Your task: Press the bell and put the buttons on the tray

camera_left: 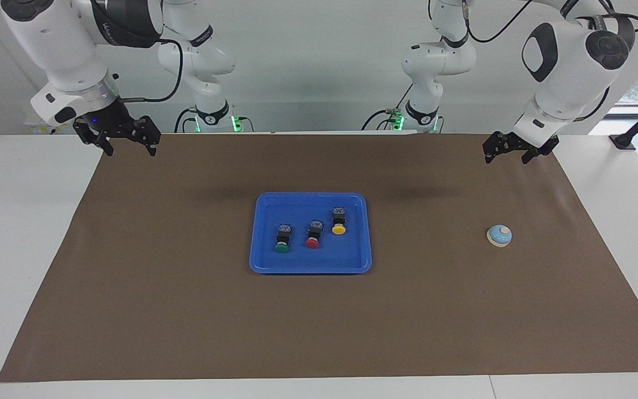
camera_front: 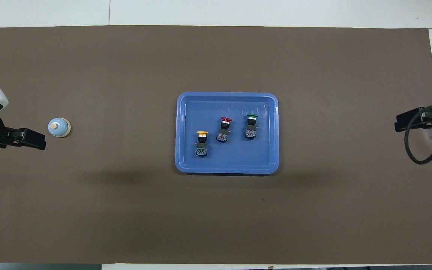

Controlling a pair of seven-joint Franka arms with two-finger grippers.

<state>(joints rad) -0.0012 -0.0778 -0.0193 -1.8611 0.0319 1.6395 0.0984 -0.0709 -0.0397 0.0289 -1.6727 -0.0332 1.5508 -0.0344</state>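
Observation:
The bright blue tray (camera_left: 308, 263) (camera_front: 231, 163) lies at the middle of the brown mat. Three buttons rest in it on their sides: green cap (camera_left: 282, 239) (camera_front: 251, 125), red cap (camera_left: 313, 235) (camera_front: 223, 129) and yellow cap (camera_left: 339, 221) (camera_front: 201, 142). The light blue bell (camera_left: 499, 235) (camera_front: 59, 127) stands alone on the mat toward the left arm's end. My left gripper (camera_left: 506, 157) (camera_front: 35, 139) hangs open and empty, high over the mat beside the bell and well clear of it. My right gripper (camera_left: 130, 149) (camera_front: 401, 123) waits open and empty, raised over the mat's right-arm end.
The brown mat (camera_left: 186, 310) covers most of the white table (camera_left: 14, 249). A black cable (camera_front: 418, 150) loops above the right gripper. Nothing else lies on the mat.

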